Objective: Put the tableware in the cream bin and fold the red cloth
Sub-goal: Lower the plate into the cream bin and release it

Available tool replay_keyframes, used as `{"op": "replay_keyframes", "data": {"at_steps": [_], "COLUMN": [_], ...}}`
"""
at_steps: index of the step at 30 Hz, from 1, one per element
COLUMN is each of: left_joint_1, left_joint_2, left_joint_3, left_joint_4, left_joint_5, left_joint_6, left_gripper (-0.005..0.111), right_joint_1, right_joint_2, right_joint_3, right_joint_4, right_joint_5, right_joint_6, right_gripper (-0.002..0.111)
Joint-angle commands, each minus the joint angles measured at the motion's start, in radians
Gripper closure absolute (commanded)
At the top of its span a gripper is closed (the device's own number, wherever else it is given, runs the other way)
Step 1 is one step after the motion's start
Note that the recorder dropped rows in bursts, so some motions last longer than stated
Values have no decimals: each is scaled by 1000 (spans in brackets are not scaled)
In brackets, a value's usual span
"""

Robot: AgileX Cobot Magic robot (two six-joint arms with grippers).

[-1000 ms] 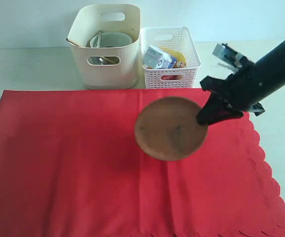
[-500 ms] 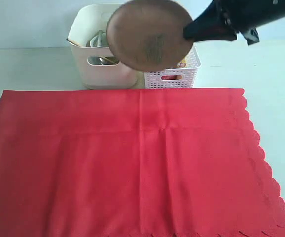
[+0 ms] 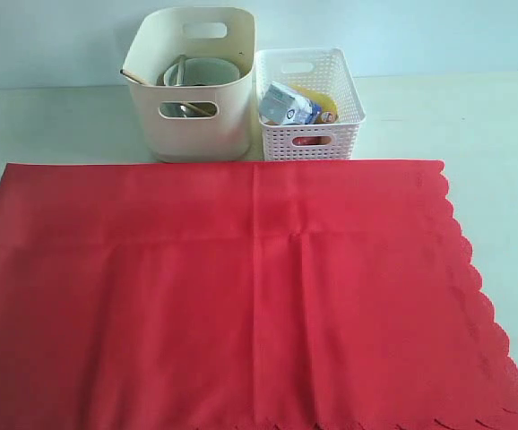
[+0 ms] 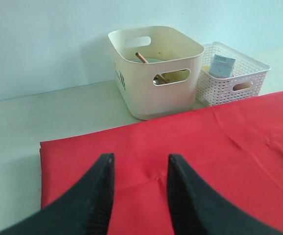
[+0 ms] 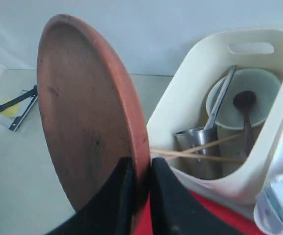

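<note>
while the right gripper (image 5: pixel 138 169) pinches the rim of the wooden plate (image 5: pixel 85 112), holding it on edge, the cream bin (image 5: pixel 178 110) lies just beside the plate's face, so the right arm is nearer. the left gripper (image 4: pixel 137 169) hangs spread and empty over the red cloth (image 4: pixel 220 147).

wooden plate (image 5: pixel 82 112) upright near cream bin (image 5: pixel 180 110)

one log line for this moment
right fingers shut on wooden plate, upright near cream bin, not in it | left fingers open over red cloth | cloth flat, unfolded
</note>
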Motion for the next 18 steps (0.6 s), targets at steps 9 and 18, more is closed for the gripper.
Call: {"op": "replay_keyframes", "data": {"at_steps": [9,18], "left_joint_1": [-2,-2], "left_joint_2": [3,3], "left_joint_3": [3,3], "left_joint_4": [1,3], "left_joint_5": [-25,-33], "left_joint_6": [-3,-3], "left_gripper": [70,70], "right_joint_1": [61,67], "right_joint_2": [212,315], "right_joint_3": [-98,-98], "right_joint_4": [-55,-42], "right_joint_5": [-267,-329], "right_joint_6": [8,4], "right_gripper": [108,108]}}
